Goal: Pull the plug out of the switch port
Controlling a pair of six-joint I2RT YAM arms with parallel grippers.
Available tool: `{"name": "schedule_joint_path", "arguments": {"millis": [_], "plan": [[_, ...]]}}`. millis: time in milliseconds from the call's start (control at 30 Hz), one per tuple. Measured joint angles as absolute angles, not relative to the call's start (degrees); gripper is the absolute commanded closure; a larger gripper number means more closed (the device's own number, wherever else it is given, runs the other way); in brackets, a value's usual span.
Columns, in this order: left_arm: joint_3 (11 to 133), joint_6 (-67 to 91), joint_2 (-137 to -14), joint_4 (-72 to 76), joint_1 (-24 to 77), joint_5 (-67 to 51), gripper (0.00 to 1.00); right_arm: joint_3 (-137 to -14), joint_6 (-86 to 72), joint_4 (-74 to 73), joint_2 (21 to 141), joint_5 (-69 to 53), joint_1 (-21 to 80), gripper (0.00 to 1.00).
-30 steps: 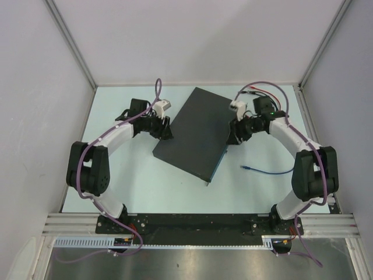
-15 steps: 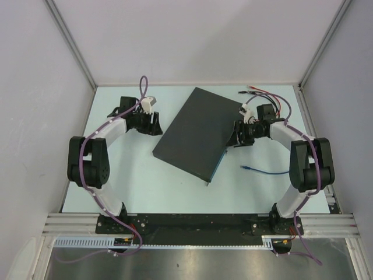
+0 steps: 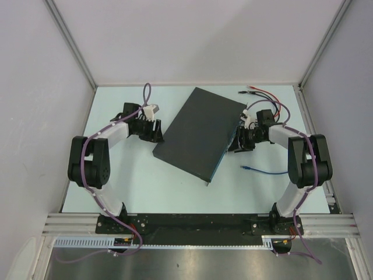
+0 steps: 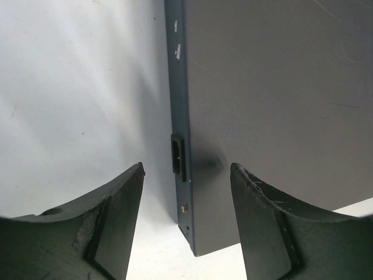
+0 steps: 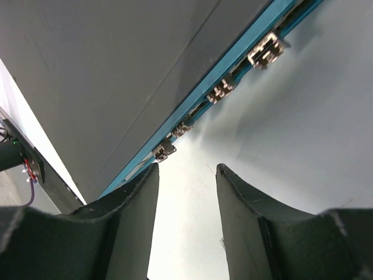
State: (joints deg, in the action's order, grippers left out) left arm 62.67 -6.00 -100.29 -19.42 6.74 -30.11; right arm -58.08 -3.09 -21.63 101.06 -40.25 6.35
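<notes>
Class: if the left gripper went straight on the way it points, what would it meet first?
Probably the switch, at its side edge near the socket, which lies straight ahead of the left gripper; depth is unclear.

You lose the switch (image 4: 262, 105) past the left wrist view's top and right edges. From above, the blue cable (image 3: 268, 171) vanishes at the right arm (image 3: 309, 163), and its plug (image 3: 245, 168) is too small to read.

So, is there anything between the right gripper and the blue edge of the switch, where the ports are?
Nothing visible. In the right wrist view, only bare table lies between the open right gripper and the blue edge of the switch. The loose blue cable lies nearer the arm's base, aside.
</notes>
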Motion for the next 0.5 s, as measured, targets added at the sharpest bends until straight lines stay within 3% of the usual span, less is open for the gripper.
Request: {"name": "schedule_joint_path", "arguments": {"millis": [500], "plan": [[62.5, -6.0, -100.2, -18.9, 8.0, -30.3, 0.34, -58.1, -3.7, -19.0, 102.4, -40.2, 6.3, 0.5]]}}
